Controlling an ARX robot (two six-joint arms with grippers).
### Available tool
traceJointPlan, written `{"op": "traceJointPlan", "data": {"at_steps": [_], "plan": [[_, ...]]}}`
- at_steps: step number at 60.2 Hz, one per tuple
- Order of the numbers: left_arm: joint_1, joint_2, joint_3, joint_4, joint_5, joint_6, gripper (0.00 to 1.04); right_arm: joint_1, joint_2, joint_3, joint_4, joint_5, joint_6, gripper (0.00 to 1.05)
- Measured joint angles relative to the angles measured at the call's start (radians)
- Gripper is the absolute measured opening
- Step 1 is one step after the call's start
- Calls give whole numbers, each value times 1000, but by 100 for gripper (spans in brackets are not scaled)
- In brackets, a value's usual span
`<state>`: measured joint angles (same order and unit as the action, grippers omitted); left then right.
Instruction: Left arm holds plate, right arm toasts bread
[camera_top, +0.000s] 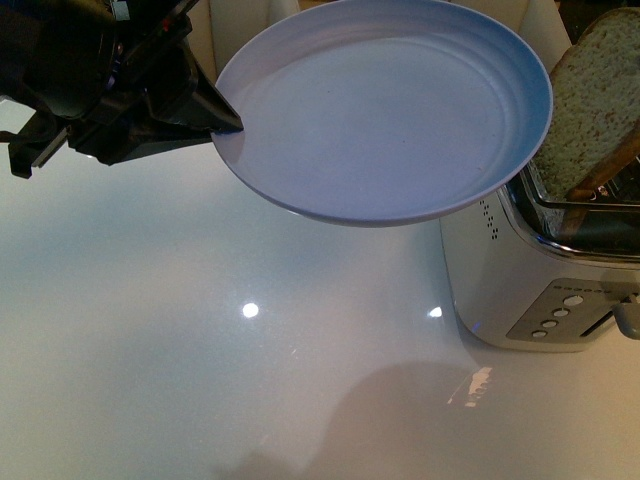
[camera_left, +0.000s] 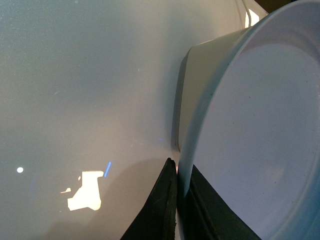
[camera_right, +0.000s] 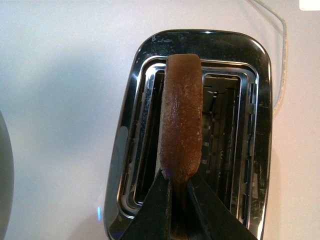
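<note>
A toaster (camera_top: 505, 290) stands on the glossy white counter (camera_top: 180, 370), over toward the right. Its body is pale, with a mirror-bright chrome top (camera_right: 145, 55) pierced by two long slots lined with wire guides. On its end face, a grey panel carries a row of small round buttons (camera_top: 555, 315), with a lever (camera_top: 628, 318) just beside them. A thin white cable (camera_right: 284, 50) trails across the counter behind it. Bright spots of light (camera_top: 250, 310) reflect off the counter.

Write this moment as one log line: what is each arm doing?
left end effector: shut on plate rim, plate empty, held aloft | right end effector: shut on bread slice, upright over toaster slots
</note>
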<state>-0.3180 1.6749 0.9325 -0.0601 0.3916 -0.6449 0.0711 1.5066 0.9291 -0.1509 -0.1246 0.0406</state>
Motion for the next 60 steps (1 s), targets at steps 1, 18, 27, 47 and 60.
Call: {"op": "traceJointPlan", "data": {"at_steps": [1,18,27,47,60], "plan": [[0,0,0,0,0,0,3,0,0,-5,3,-1,0,3],[0,0,0,0,0,0,3,2,18,-46,31,-3,0,3],[0,0,0,0,0,0,3,9,19,-67,47,-6,-1,15],[0,0,0,0,0,0,3,8,12,-110,85,-19,6,63],[0,0,0,0,0,0,3,-14,-77,-140,147,-5,21,94]]}}
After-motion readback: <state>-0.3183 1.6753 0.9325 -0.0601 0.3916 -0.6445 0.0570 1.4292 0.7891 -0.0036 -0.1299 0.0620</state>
